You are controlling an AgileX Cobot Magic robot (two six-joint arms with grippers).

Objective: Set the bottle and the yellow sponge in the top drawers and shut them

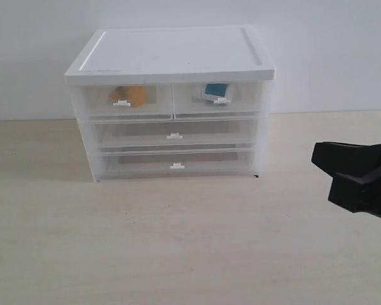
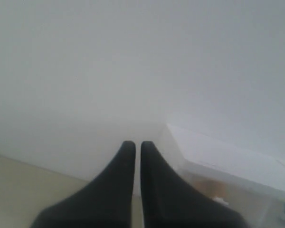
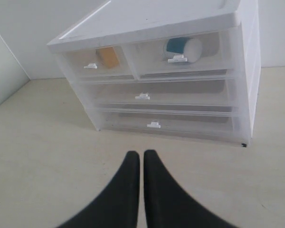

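exterior view: right pincer (image 1: 325, 174), cabinet (image 1: 171, 56) apart

Both grippers closed and empty

The left gripper (image 2: 133, 144) holds its two black fingers (image 2: 115, 185) side by side, with only a thin slit between the tips and nothing caught in the jaws. The fingers are slim at the tips and flare wide toward the base. The right gripper (image 3: 141, 154) is in the same pose: its tapered black fingers (image 3: 118, 194) are drawn together, the jaws gripping nothing. In the exterior view the right gripper comes in from the right edge, its tips pointing left, and hangs in the air touching nothing.
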